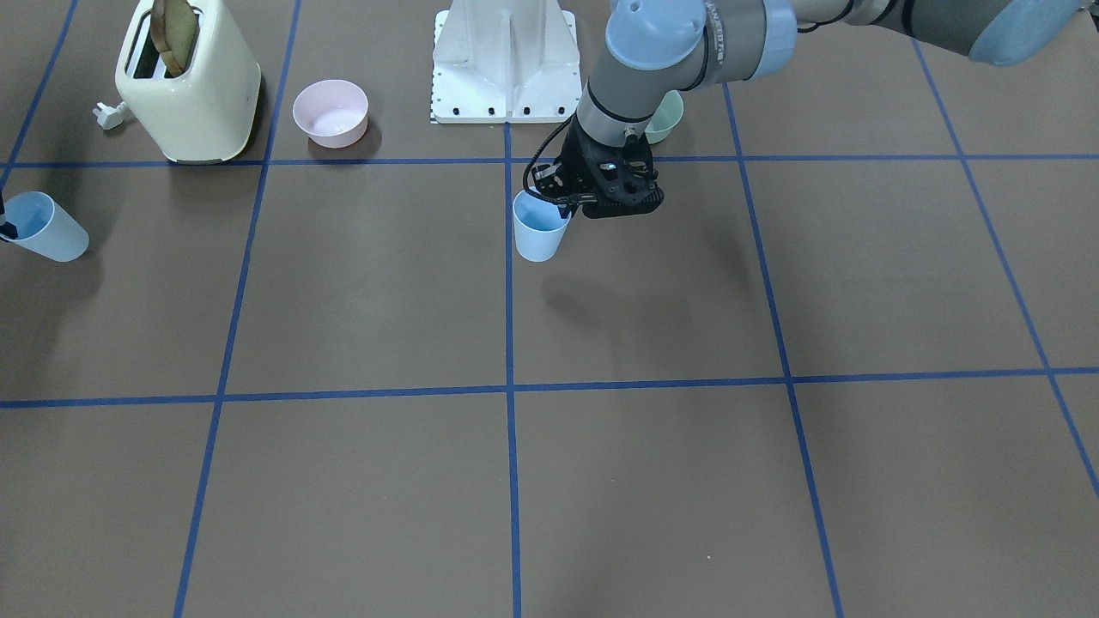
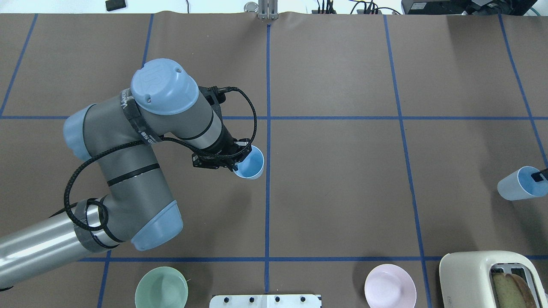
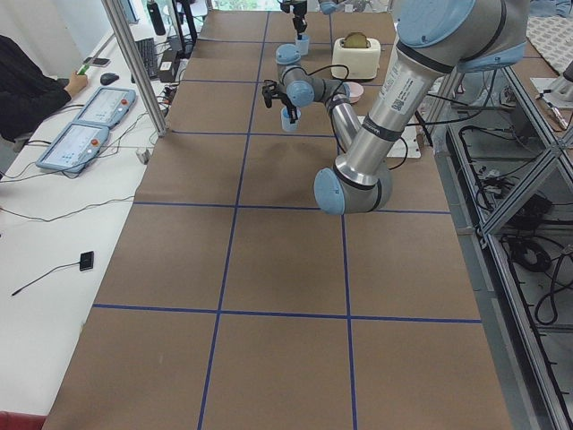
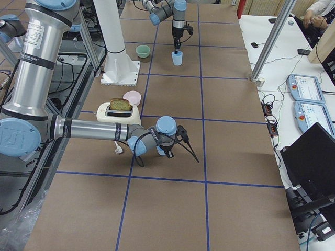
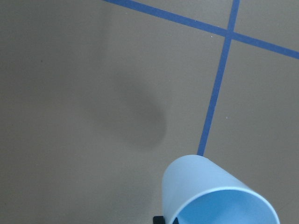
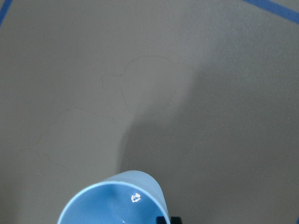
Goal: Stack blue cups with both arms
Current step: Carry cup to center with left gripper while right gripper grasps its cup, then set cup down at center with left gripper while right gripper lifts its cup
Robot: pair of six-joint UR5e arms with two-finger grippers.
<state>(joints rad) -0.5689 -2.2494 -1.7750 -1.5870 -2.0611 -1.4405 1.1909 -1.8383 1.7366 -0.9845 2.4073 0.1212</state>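
My left gripper (image 2: 239, 164) is shut on the rim of one blue cup (image 2: 250, 163), one finger inside and one outside. It holds the cup upright above the table near the centre line, its shadow apart from it below. The cup also shows in the front view (image 1: 539, 227) and the left wrist view (image 5: 215, 193). My right gripper (image 2: 540, 174) is mostly out of frame at the table's right edge. It is shut on the rim of the second blue cup (image 2: 519, 185), which is tilted; this cup also shows in the front view (image 1: 47, 227) and the right wrist view (image 6: 112, 198).
A cream toaster (image 1: 189, 81) with toast and a pink bowl (image 1: 330, 112) stand near the robot's base on its right. A mint-green bowl (image 2: 161, 287) sits on its left, partly behind the left arm. The white pedestal (image 1: 505, 60) stands between them.
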